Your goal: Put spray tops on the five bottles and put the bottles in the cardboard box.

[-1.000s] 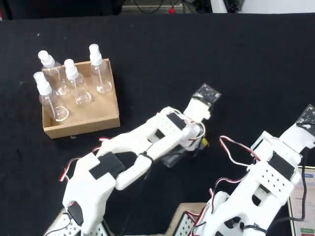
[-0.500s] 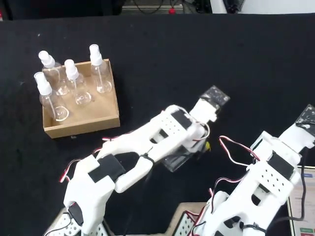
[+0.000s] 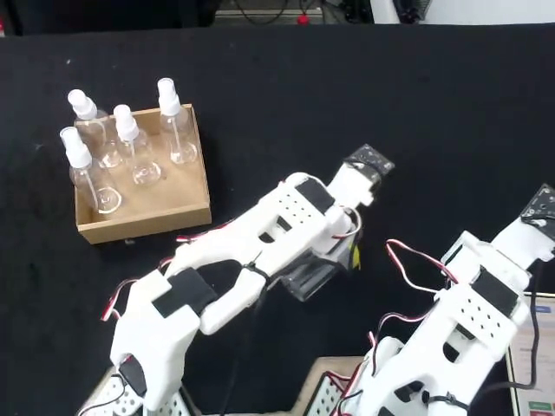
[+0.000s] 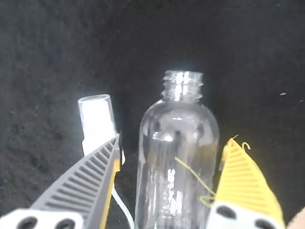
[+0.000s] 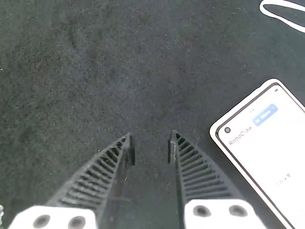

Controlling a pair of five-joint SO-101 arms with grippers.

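A clear bottle [image 4: 177, 162] without a top lies on the black table between the fingers of my left gripper [image 4: 174, 140]. That gripper is open: the yellow finger is against the bottle and a gap shows at the grey finger [image 4: 90, 181]. A white spray top [image 4: 96, 121] lies beside the grey finger. From above, the left gripper [image 3: 347, 251] sits at mid-table over the bottle [image 3: 308, 279]. The cardboard box [image 3: 143, 218] at the left holds several capped bottles [image 3: 173, 130]. My right gripper [image 5: 150, 140] is open over bare cloth.
A phone [image 5: 267, 157] lies on the cloth close to the right gripper. The right arm [image 3: 477, 303] stands at the table's lower right, with a sheet [image 3: 533, 364] at the edge. Black cloth stretches between the box and the left arm.
The left arm swung to the right and then back to the left. The bottle under it shifted slightly with it. The right arm kept still.
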